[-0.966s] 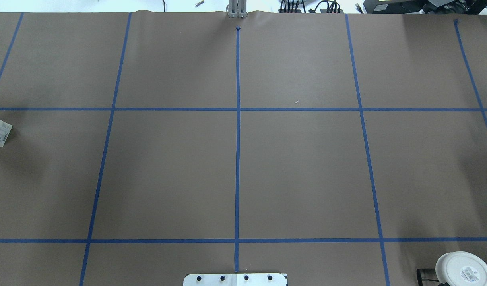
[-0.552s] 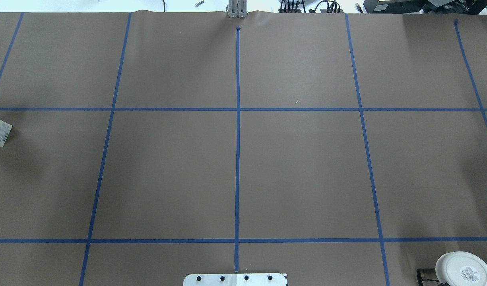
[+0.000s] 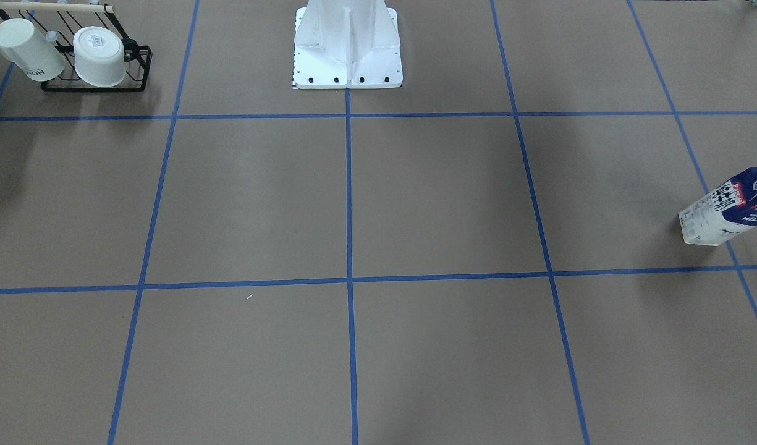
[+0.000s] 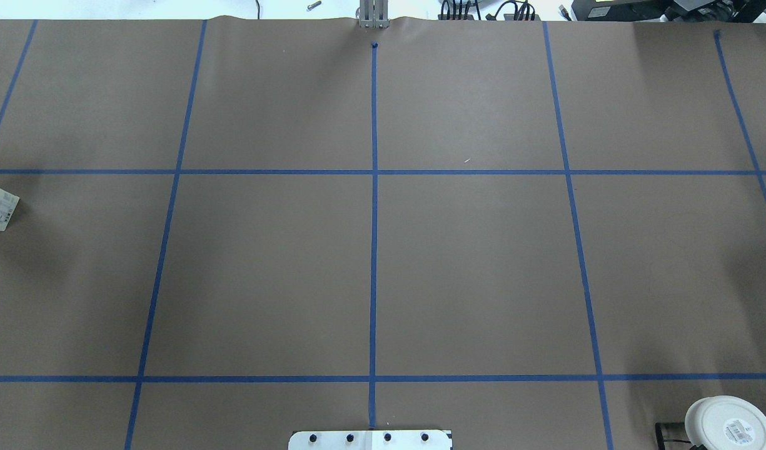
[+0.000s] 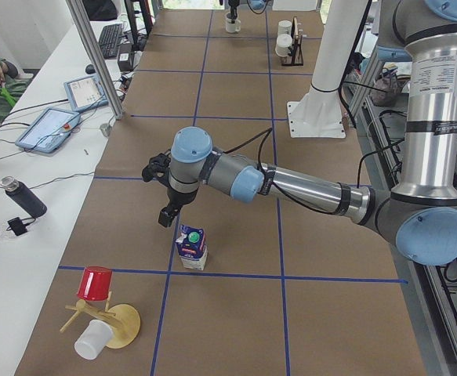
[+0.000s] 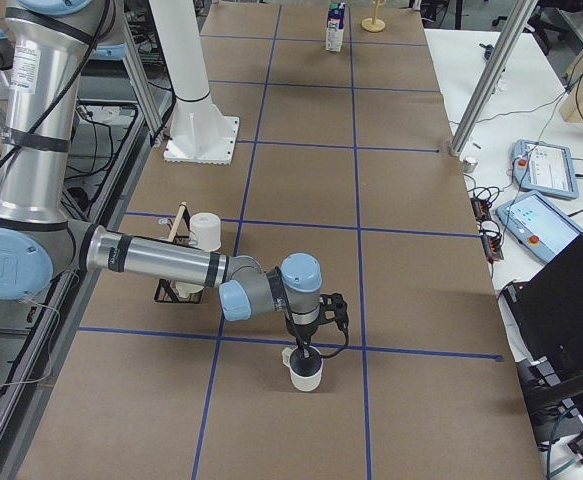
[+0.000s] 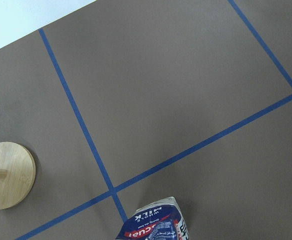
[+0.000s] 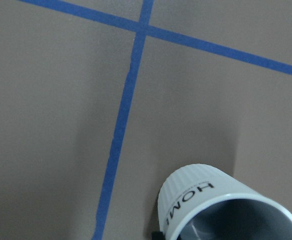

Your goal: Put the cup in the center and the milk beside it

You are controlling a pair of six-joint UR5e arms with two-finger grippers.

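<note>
Milk (image 5: 191,249) is standing upright at the robot's left end of the board, just beside a tape crossing and well apart from center (image 4: 332,275). Past it, toward the table end, a wooden stand (image 5: 120,325) is carrying a red cup (image 5: 96,283) and a pale cup (image 5: 92,341). Left gripper (image 5: 166,216) is hanging, pointed down, slightly above and just beside the carton's top, apart from it. It is showing only in the side view, so whether its fingers are spread or closed cannot be told. The left wrist camera is catching only the carton's top at its lower edge.

Center is showing matte brown board, with a blue tape line (image 4: 374,262) running through it and the white base (image 4: 370,440) sitting at the robot's end of that line.

Rack (image 3: 94,85), black wire, is holding two white cups (image 3: 100,57) on the robot's right. Cup (image 6: 306,377) is standing mouth up farther toward the right end, just beside a tape line and well apart from center. Right gripper (image 6: 302,353) is pointing straight down directly over the cup's mouth. Neither contact nor finger spread can be told from this side view.
</note>
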